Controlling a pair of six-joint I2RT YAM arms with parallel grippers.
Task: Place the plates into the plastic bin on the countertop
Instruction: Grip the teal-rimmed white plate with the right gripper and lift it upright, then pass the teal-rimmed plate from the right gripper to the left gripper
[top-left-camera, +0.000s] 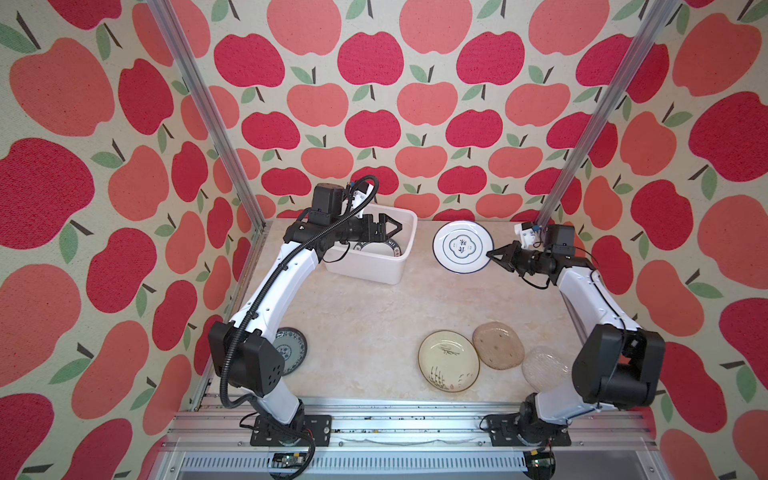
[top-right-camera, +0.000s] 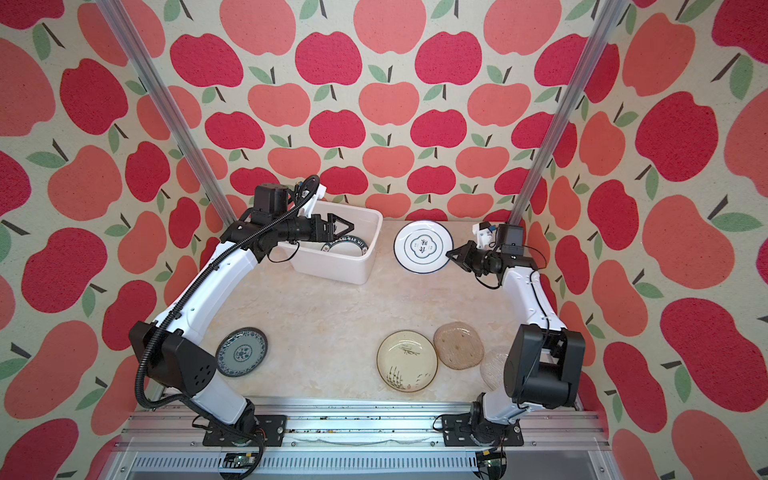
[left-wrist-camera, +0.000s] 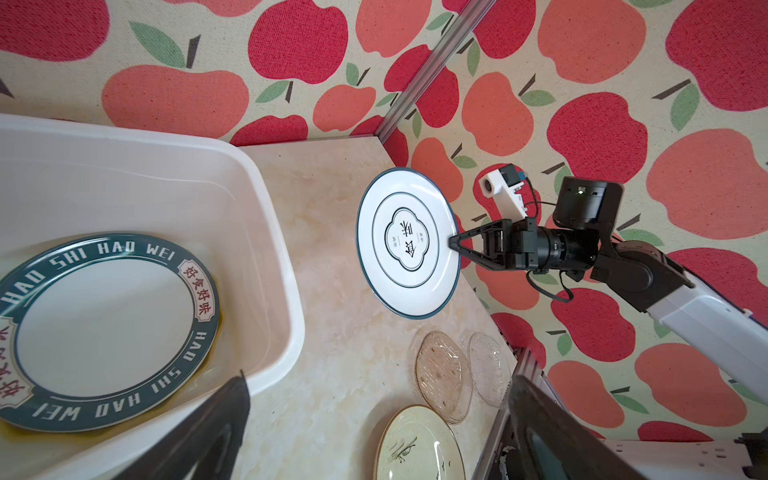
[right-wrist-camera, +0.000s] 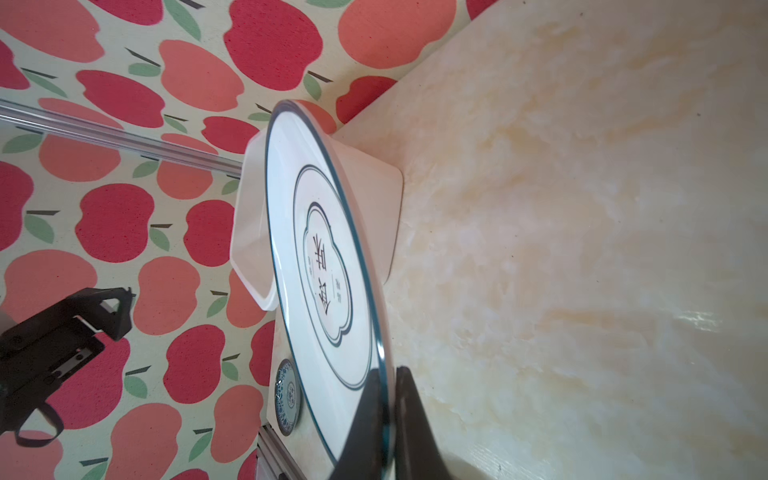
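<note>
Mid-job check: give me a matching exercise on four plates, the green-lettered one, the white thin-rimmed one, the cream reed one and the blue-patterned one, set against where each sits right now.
Column one:
1. green-lettered plate
2. white thin-rimmed plate
3. cream reed plate
4. blue-patterned plate

Column two:
A. flat on the countertop, next to the amber glass plate
B. rim clamped in the right end effector
C. lying in the plastic bin
D. alone on the countertop's left side

Pairs: 1-C, 2-B, 3-A, 4-D.
</note>
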